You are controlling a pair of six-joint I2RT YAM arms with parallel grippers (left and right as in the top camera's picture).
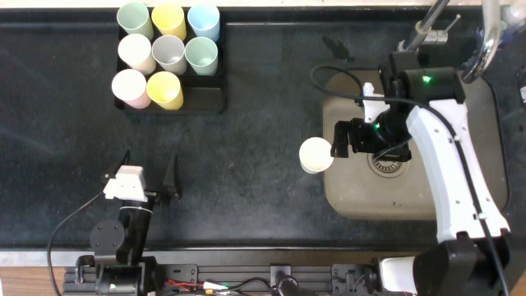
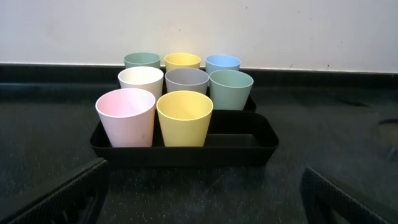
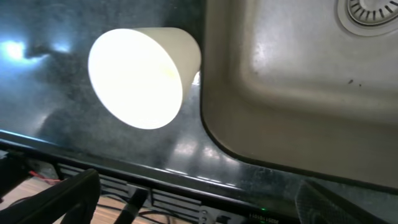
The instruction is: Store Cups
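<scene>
Dark counter, cream cup (image 1: 316, 154) mid-frame at the sink's (image 1: 362, 197) left lip, my right gripper (image 1: 339, 141) spread wide just beside it holding nothing, so I'd center first, pinch gently, then head for the tray's (image 1: 205, 99) free slot upper left.

Overhead I look straight down on the table (image 1: 246, 164); left wrist faces the tray (image 2: 186, 152) low, right wrist hangs close above the sink (image 3: 298, 81).

White-shelled right arm (image 1: 452, 164), black joints, cables (image 1: 329, 78), green light (image 1: 426, 80); black left claw (image 1: 149, 167).
</scene>
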